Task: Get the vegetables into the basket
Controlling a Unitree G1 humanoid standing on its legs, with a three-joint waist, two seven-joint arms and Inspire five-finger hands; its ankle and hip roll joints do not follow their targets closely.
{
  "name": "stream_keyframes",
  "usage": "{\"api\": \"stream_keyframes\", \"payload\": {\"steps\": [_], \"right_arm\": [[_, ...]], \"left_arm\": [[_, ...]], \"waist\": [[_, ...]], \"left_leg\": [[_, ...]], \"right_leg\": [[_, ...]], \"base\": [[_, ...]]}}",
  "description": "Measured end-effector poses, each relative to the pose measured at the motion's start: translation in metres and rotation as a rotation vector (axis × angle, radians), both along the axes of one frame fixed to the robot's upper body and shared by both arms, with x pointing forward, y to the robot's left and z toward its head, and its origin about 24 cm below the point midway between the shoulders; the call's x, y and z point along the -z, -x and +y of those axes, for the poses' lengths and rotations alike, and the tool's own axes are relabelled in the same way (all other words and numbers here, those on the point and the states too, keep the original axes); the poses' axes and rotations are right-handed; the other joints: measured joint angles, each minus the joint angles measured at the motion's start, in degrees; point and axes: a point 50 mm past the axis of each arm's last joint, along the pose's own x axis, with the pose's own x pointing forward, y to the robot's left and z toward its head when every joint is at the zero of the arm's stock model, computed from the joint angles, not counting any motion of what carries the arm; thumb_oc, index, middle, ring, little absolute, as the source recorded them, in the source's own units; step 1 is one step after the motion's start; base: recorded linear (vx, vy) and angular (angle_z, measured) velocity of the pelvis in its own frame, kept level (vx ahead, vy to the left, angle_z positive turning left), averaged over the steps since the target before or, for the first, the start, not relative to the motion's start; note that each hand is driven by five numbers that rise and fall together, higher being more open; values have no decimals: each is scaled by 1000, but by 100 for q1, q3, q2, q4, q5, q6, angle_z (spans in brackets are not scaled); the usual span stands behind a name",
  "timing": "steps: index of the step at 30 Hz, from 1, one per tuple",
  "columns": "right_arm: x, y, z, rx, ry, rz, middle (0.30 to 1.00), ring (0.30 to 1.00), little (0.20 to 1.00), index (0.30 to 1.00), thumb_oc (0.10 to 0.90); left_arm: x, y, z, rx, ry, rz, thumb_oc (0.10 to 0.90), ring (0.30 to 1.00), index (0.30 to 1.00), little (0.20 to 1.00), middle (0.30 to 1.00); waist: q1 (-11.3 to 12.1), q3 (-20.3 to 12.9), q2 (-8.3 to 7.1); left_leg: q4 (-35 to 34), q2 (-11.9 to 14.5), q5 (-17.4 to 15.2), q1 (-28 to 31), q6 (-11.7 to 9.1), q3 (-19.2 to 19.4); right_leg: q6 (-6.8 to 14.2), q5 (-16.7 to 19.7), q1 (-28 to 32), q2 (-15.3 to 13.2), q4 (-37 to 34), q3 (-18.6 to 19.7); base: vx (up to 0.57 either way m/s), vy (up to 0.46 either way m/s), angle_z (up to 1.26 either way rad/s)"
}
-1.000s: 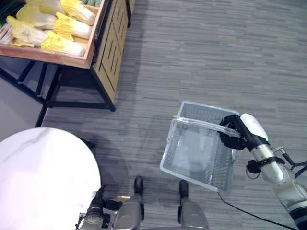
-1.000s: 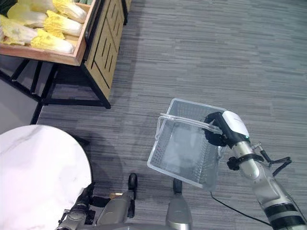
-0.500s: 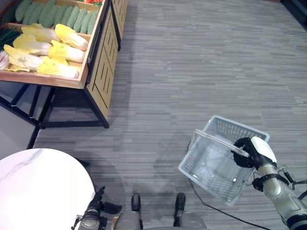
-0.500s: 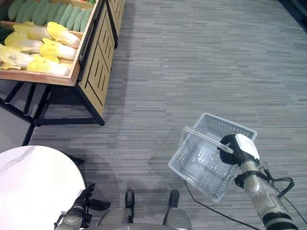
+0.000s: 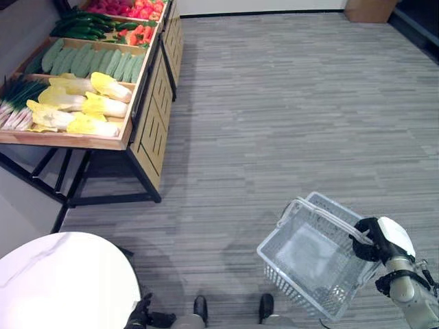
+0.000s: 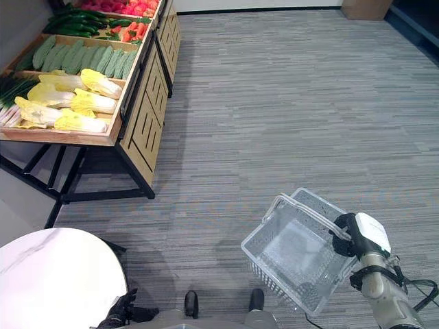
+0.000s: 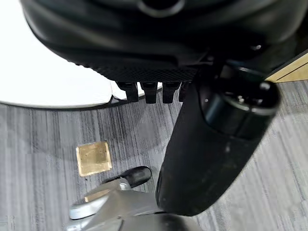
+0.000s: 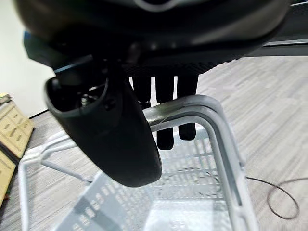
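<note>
Your right hand has its fingers curled round the handle of the empty basket: light, rigid, swings freely. The cabbages look soft; grip them mid-body.

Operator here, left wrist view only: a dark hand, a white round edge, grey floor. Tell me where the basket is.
Observer: The basket hangs from the right hand, whose fingers curl around its handle.
Operator: Report what's in it.
Observer: Nothing; the mesh bottom is bare.
Operator: Locate the vegetables.
Observer: On the wooden stand ahead to the robot's left: yellow cabbages, with green cucumbers behind them.
</note>
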Motion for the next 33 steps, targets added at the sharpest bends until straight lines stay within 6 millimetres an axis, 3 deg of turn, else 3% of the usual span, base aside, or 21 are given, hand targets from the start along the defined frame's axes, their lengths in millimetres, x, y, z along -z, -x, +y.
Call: {"api": "stream_keyframes", "payload": {"steps": [2,3,5,7,9,11,12,14,16,17,18,19,21,22,23,27,29,30,31,33], "right_arm": [[4,4,-6,38,8,26,300,300,300,300,400],[5,5,-8,54,12,35,300,300,300,300,400],[6,0,-9,70,11,32,300,300,300,300,400],[7,-1,-10,80,11,37,300,300,300,300,400],[2,-8,-6,67,5,2,300,300,300,300,400],[-5,-21,6,24,-13,-59,300,300,300,300,400],[-9,-28,8,21,-13,-87,300,300,300,300,400],[-7,-26,8,26,-19,-78,300,300,300,300,400],[-4,-22,7,31,-18,-65,300,300,300,300,400],[-2,-19,7,34,-18,-56,300,300,300,300,400],[0,-16,7,40,-21,-44,300,300,300,300,400],[1,-15,6,42,-24,-42,300,300,300,300,400],[-1,-16,6,41,-24,-48,300,300,300,300,400],[-3,-20,6,40,-28,-60,300,300,300,300,400],[-5,-22,6,36,-27,-69,300,300,300,300,400],[-18,-27,1,24,-11,-120,300,300,300,300,400],[-19,-23,-3,49,-16,-127,300,300,300,300,400],[-22,-19,-8,75,-12,-144,300,300,300,300,400],[-22,-17,-9,84,-10,-143,300,300,300,300,400],[-19,-15,-11,103,-10,-127,300,300,300,300,400]], "left_arm": [[0,-2,0,1,0,0,900,1000,1000,1000,1000],[-1,-8,0,5,-1,-10,900,1000,1000,1000,1000],[-3,-14,0,34,-10,-15,900,1000,1000,1000,1000],[-5,-21,3,38,-18,-31,900,1000,1000,1000,1000],[-7,-27,7,39,-28,-48,900,1000,1000,1000,1000],[-11,-33,16,21,-48,-55,900,1000,1000,1000,1000],[-10,-35,16,6,-51,-41,900,1000,1000,1000,1000],[-10,-35,15,-1,-48,-41,900,1000,1000,1000,1000],[-10,-33,14,-1,-46,-43,900,1000,1000,1000,1000],[-9,-31,14,-2,-45,-42,900,1000,1000,1000,1000],[-6,-24,10,-20,-35,-29,900,1000,1000,1000,1000],[-3,-17,5,-30,-23,-16,900,1000,1000,1000,1000],[-1,-12,-3,-46,2,-10,900,1000,1000,1000,1000],[0,-10,-4,-71,8,-8,900,1000,1000,1000,1000],[0,-10,-3,-89,8,-12,900,1000,1000,1000,1000],[-5,-24,1,-78,-11,-66,900,1000,1000,1000,1000],[-9,-34,3,-75,-26,-104,900,1000,1000,1000,1000],[-13,-43,2,-64,-25,-141,900,1000,1000,1000,1000],[-15,-48,2,-60,-24,-157,900,1000,1000,1000,1000],[-16,-55,1,-46,-25,-169,900,1000,1000,1000,1000]], "waist": [[-5,16,-26],[-23,38,-56],[-28,105,-18],[-59,218,-35],[-95,459,-68],[-161,644,-257],[-177,747,-274],[-185,750,-271],[-192,759,-292],[-194,761,-319],[-175,728,-231],[-169,665,-79],[-144,595,114],[-145,575,204],[-144,587,185],[-166,621,128],[-143,653,73],[-153,692,7],[-151,702,-11],[-149,717,-13]], "left_leg": [[-2,-96,-34,-31,69,17],[39,-228,-124,-75,192,42],[63,-201,-116,-106,344,82],[81,-287,-185,4,455,58],[82,-330,-222,191,485,43],[85,-433,-265,158,456,46],[175,-458,-327,68,446,27],[209,-452,-398,124,414,-95],[265,-441,-487,257,336,-207],[263,-432,-553,359,246,-268],[272,-237,-691,521,-8,-378],[280,-6,-707,518,-141,-436],[421,261,-706,477,-173,-469],[640,423,-580,392,-315,-511],[1008,509,-550,235,-359,-575],[2374,754,-41,-426,-950,-952],[2974,827,219,-742,-969,-1002],[2928,694,-75,-1087,-1017,-931],[2660,660,-141,-1200,-940,-808],[1364,656,-135,-1248,-812,-436]], "right_leg": [[48,-28,-135,-110,208,57],[170,-76,-279,-174,472,94],[234,-114,-738,-313,1258,119],[236,-115,-829,-415,1698,178],[347,-315,-1291,-578,2587,430],[395,-305,-1521,-804,1685,323],[553,-167,-1486,-960,557,234],[495,-9,-1443,-1008,159,254],[481,1,-1247,-990,232,237],[473,-2,-1116,-916,338,174],[353,315,-914,-696,465,119],[284,303,-913,-483,551,33],[34,269,-848,-190,523,-102],[-88,170,-784,-42,537,-147],[-170,101,-733,63,536,-207],[-519,-248,-453,319,533,-435],[-694,-457,-258,385,524,-576],[-746,-492,-228,359,431,-704],[-745,-492,-224,362,374,-759],[-745,-491,-184,479,259,-883]], "base": [[12,200,-6],[23,172,-10],[83,127,-10],[122,83,-1],[234,-96,-1],[439,-305,0],[301,-207,8],[230,-178,29],[264,-256,41],[365,-373,44],[272,-271,35],[252,-286,26],[175,-258,2],[154,-253,-2],[149,-260,5],[144,-222,14],[135,-133,40],[194,-59,46],[171,-19,45],[200,84,19]]}}
